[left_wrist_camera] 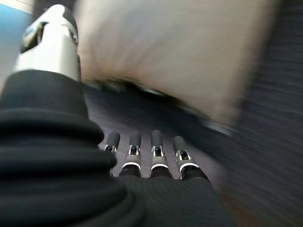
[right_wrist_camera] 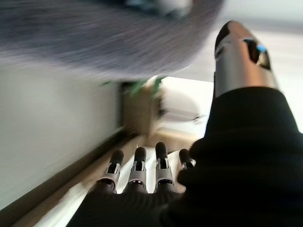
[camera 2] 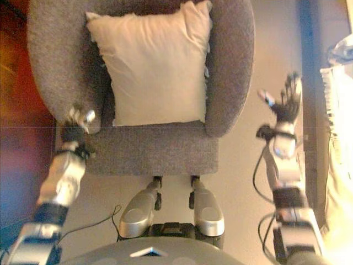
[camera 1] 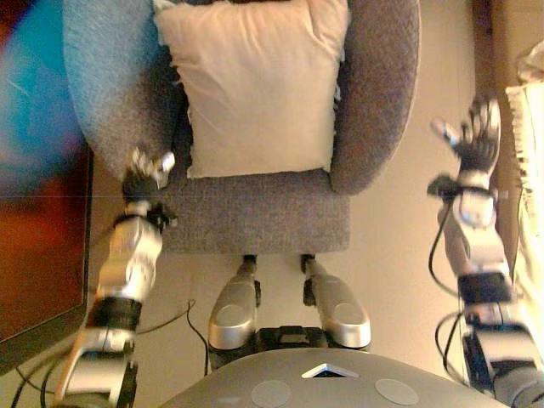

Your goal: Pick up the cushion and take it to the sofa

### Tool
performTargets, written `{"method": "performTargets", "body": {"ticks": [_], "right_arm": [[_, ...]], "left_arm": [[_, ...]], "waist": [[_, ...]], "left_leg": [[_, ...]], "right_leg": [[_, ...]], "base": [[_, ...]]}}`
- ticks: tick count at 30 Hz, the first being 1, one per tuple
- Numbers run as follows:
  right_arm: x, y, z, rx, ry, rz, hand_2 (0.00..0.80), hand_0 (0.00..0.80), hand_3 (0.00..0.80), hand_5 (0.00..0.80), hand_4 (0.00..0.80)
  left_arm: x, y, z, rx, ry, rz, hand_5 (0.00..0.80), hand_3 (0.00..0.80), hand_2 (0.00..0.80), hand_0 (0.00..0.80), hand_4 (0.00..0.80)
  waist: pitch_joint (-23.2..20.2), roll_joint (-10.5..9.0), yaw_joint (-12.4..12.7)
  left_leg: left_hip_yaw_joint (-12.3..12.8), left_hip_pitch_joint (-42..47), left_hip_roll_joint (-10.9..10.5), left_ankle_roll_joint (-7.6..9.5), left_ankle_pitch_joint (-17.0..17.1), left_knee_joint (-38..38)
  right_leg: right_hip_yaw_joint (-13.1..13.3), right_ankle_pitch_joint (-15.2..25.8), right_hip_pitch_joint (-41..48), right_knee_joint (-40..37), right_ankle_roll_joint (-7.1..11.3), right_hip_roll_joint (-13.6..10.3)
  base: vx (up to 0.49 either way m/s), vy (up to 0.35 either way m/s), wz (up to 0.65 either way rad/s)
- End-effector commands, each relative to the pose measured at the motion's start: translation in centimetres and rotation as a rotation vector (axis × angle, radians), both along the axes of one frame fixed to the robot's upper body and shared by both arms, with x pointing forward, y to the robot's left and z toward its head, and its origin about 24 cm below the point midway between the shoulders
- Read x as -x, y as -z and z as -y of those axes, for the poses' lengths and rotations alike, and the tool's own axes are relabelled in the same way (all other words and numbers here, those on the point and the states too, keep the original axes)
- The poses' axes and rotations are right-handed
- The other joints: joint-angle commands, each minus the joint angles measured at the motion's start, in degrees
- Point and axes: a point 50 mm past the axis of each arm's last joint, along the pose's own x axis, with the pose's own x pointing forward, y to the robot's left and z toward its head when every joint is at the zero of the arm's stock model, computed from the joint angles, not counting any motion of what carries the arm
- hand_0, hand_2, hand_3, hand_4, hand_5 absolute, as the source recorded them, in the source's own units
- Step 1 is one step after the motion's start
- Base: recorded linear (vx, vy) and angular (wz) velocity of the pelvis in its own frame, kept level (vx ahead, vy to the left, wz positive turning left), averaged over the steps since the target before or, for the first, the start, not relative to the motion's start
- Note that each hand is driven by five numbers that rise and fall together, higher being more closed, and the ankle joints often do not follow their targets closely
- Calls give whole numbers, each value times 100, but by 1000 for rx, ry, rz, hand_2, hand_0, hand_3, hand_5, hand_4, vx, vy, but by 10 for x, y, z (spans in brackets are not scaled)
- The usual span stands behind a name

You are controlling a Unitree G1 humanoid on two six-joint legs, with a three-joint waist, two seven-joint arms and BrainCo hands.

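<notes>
A cream square cushion (camera 1: 255,85) leans against the back of a grey armchair (camera 1: 255,217), resting on its seat. My left hand (camera 1: 146,174) hovers at the seat's left side, just short of the cushion's lower left corner, fingers straight and holding nothing. In the left wrist view the cushion (left_wrist_camera: 175,52) shows past the straight fingers (left_wrist_camera: 154,156). My right hand (camera 1: 476,140) is raised over the floor to the right of the armchair's right armrest, fingers spread and empty. No sofa can be made out.
The armchair's curved armrests (camera 1: 378,93) flank the cushion on both sides. A dark red and blue surface (camera 1: 38,170) lies to the left. Pale cloth (camera 1: 527,170) and a dark strip run along the right edge. Beige floor (camera 1: 399,255) spreads around the chair.
</notes>
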Motion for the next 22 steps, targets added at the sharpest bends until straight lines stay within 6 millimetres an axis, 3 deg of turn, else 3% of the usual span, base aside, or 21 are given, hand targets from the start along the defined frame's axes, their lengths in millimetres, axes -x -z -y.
{"method": "performTargets", "body": {"ticks": [1, 5, 6, 8, 11, 13, 16, 18, 22], "right_arm": [[33, 44, 0, 20, -40, -223, 0, 0, 0, 0, 0], [62, 103, -20, -31, -135, -557, 0, 0, 0, 0, 0], [74, 125, -29, -98, -151, -669, 0, 0, 0, 0, 0], [90, 152, -41, -195, -165, -818, 0, 0, 0, 0, 0], [121, 186, -54, -73, -271, -1064, 0, 0, 0, 0, 0], [138, 198, -60, 18, -336, -1202, 0, 0, 0, 0, 0], [156, 207, -64, 17, -368, -1343, 0, 0, 0, 0, 0], [170, 212, -64, -3, -350, -1388, 0, 0, 0, 0, 0], [181, 214, -62, 11, -344, -1408, 0, 0, 0, 0, 0]], "left_arm": [[42, 38, 11, -20, 195, -231, 0, 0, 0, 0, 0], [75, 75, 25, -1, 233, -438, 0, 0, 0, 0, 0], [82, 88, 29, -31, 248, -498, 0, 0, 0, 0, 0], [95, 106, 34, -46, 236, -614, 0, 0, 0, 0, 0], [121, 135, 39, -30, 201, -819, 0, 0, 0, 0, 0], [136, 147, 40, -61, 188, -945, 0, 0, 0, 0, 0], [148, 152, 40, -35, 140, -1046, 0, 0, 0, 0, 0], [152, 154, 39, -11, 92, -1083, 0, 0, 0, 0, 0], [155, 155, 42, 3, 89, -1116, 0, 0, 0, 0, 0]], "waist": [[-1147, -117, 98], [-1325, -192, 86], [-1393, -222, 92], [-1456, -260, 105], [-1563, -302, 120], [-1632, -315, 112], [-1683, -317, 50], [-1735, -298, -6], [-1839, -275, -124]], "left_leg": [[217, 161, -190, 121, -1000, 678], [235, 449, -167, 137, -1025, 606], [251, 531, -150, 143, -1044, 592], [250, 629, -140, 152, -1073, 572], [280, 707, -129, 164, -1140, 618], [302, 746, -123, 166, -1200, 654], [347, 750, -105, 161, -1245, 726], [373, 860, -104, 180, -1297, 687], [468, 1016, -82, 201, -1375, 614]], "right_leg": [[-212, -802, 357, 233, 247, -89], [-194, -842, 610, 215, 244, -31], [-182, -866, 689, 218, 231, -5], [-164, -901, 803, 201, 207, 30], [-129, -921, 916, 167, 183, 53], [-125, -941, 973, 139, 177, 49], [-62, -953, 993, 141, 153, 43], [-7, -987, 1071, 118, 138, 51], [98, -1032, 1124, 126, 145, 60]], "base": [[80, -38, 2], [44, -38, 0], [49, -58, -1], [46, -58, 0], [26, -38, -2], [0, 0, 0], [-14, 18, -19], [50, 44, -15], [51, 36, -18]]}}
